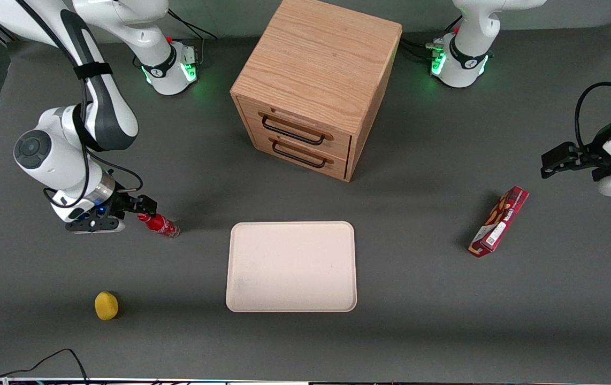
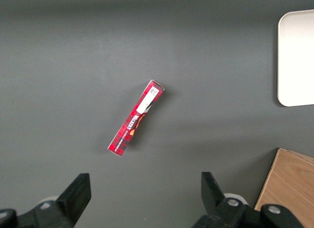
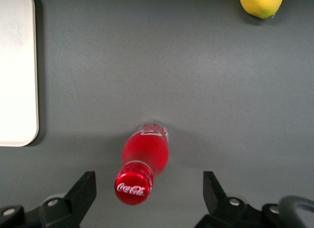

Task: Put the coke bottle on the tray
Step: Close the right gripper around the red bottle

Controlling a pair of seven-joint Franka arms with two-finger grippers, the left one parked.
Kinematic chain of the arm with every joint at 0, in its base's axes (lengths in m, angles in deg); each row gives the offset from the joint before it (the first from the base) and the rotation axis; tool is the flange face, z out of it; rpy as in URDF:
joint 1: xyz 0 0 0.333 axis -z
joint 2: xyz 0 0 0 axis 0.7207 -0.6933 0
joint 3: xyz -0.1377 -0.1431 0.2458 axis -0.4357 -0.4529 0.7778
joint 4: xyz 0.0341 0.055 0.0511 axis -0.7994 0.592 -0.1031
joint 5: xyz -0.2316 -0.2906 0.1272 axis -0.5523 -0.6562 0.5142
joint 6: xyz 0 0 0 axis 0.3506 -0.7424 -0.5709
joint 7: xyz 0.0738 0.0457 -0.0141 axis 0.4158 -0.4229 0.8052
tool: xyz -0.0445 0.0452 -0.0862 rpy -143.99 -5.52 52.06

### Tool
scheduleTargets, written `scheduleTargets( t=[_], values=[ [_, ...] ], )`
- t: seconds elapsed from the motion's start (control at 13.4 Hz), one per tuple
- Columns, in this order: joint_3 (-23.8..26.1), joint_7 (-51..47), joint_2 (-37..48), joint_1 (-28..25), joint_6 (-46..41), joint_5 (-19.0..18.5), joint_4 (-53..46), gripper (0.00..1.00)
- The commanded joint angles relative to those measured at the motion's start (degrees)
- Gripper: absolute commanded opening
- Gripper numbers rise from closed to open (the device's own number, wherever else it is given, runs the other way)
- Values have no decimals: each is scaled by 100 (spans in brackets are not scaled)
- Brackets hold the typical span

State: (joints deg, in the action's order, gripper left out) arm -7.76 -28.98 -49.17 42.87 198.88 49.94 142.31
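The coke bottle (image 1: 159,224) is small and red with a red cap and stands on the grey table toward the working arm's end. In the right wrist view the bottle (image 3: 144,161) shows cap first, with white script on the cap. My right gripper (image 1: 142,211) is open and hovers over the bottle's cap. Its fingers (image 3: 83,191) stand wide apart on either side of the cap without touching it. The tray (image 1: 291,266) is pale beige-pink and empty, and lies in front of the drawer cabinet, apart from the bottle. It also shows in the right wrist view (image 3: 17,66).
A wooden two-drawer cabinet (image 1: 316,80) stands farther from the front camera than the tray. A yellow lemon (image 1: 106,305) lies nearer the camera than the bottle. A long red snack box (image 1: 498,221) lies toward the parked arm's end.
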Motion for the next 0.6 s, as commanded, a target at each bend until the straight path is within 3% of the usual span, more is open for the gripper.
scheduleTargets(
  t=[0.0, 0.15, 0.22, 0.52],
  values=[
    [51, 113, 13, 25, 125, 19, 52, 63],
    [51, 104, 12, 25, 125, 19, 52, 9],
    [51, 104, 12, 25, 116, 19, 52, 0],
    [78, 87, 126, 34, -23, 19, 0, 0]
  ],
)
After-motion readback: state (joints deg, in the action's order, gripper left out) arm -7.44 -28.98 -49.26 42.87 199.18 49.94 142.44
